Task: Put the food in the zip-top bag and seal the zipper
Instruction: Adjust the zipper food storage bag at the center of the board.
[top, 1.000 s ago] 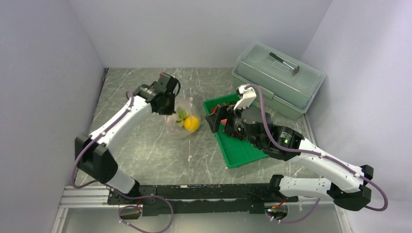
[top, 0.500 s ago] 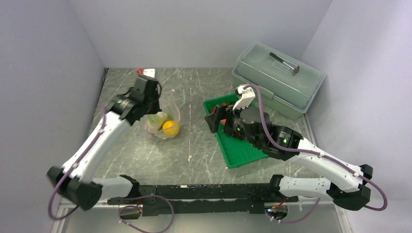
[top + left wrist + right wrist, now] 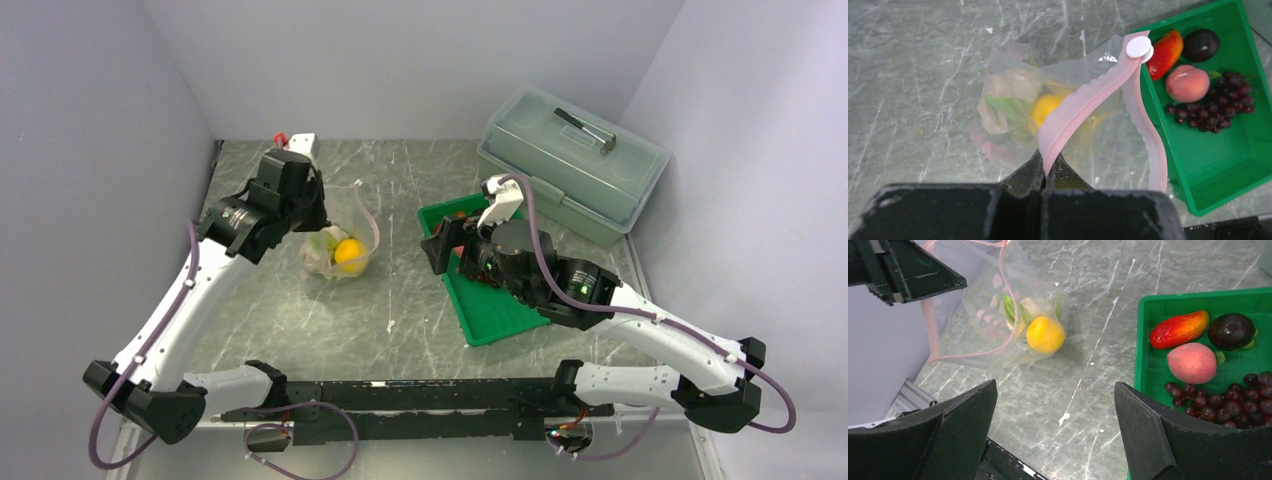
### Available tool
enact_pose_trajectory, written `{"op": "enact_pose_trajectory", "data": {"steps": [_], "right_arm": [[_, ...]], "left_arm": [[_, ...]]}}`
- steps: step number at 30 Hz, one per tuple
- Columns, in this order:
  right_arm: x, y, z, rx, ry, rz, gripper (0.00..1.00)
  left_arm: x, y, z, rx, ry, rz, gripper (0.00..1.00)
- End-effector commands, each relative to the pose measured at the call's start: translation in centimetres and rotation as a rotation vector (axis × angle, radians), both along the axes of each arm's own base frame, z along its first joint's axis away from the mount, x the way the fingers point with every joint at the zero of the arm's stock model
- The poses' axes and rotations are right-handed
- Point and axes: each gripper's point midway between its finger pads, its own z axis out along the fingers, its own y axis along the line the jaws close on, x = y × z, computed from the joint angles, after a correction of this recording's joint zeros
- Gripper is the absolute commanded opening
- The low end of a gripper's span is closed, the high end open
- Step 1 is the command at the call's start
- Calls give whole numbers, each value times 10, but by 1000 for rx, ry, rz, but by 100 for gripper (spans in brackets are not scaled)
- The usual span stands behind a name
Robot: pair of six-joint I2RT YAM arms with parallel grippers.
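Observation:
The clear zip-top bag [image 3: 338, 255] hangs over the table left of centre, its mouth gaping. My left gripper [image 3: 1048, 169] is shut on the pink zipper [image 3: 1083, 100] strip, which has a white slider [image 3: 1139, 47] at its far end. Inside the bag lie a yellow-orange fruit [image 3: 1045, 334] and a white-and-green vegetable [image 3: 1008, 95]. The green tray [image 3: 500, 315] holds a red-orange fruit [image 3: 1179, 329], a dark purple ball [image 3: 1231, 331], a pink peach [image 3: 1191, 362] and a grape bunch [image 3: 1243, 395]. My right gripper [image 3: 1055, 390] is open and empty, above the table at the tray's left edge.
A pale green lidded box [image 3: 575, 160] stands at the back right behind the tray. Walls close in the table on the left, back and right. A small white fleck [image 3: 1064, 418] lies on the marbled tabletop between bag and tray.
My left arm has swung left and back, carrying the bag by its zipper away from the tray. The right arm has not moved.

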Motion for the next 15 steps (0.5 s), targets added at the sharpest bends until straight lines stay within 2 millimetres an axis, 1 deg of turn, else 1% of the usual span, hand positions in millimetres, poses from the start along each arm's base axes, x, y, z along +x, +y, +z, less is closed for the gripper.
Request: {"op": "enact_pose_trajectory", "data": {"steps": [1,2,3,4,5,6,7,10,13,15], "right_arm": [[0,-1,2,13,-2,-11,91],[0,-1,2,11,-1,-8,91],[0,0,1,8,1,-7,91],[0,1,1,8,1,-7,91],[0,1,1,7,0,-5,91],[1,2,0,5,0,-6,91],[1,3,-2,-1,2,-5,91],[3,4,-12,-28,15,-7,91],[5,7,-28,-64,37,-11,90],[6,10,-42,-97,60,-17,90]], "left_arm": [[-8,-17,17,-73,-53,-119,0],[-11,-21,30,-99,-106,-156,0],[-14,-23,38,-113,-153,-191,0],[-17,-18,50,-115,-218,-190,0],[-17,-13,57,-98,-267,-185,0],[-19,-9,60,-81,-283,-187,0],[-24,-10,62,-83,-281,-209,0],[-42,-18,76,-124,-310,-305,0],[-44,-13,81,-103,-341,-299,0],[-49,-17,85,-115,-330,-332,0]]}}
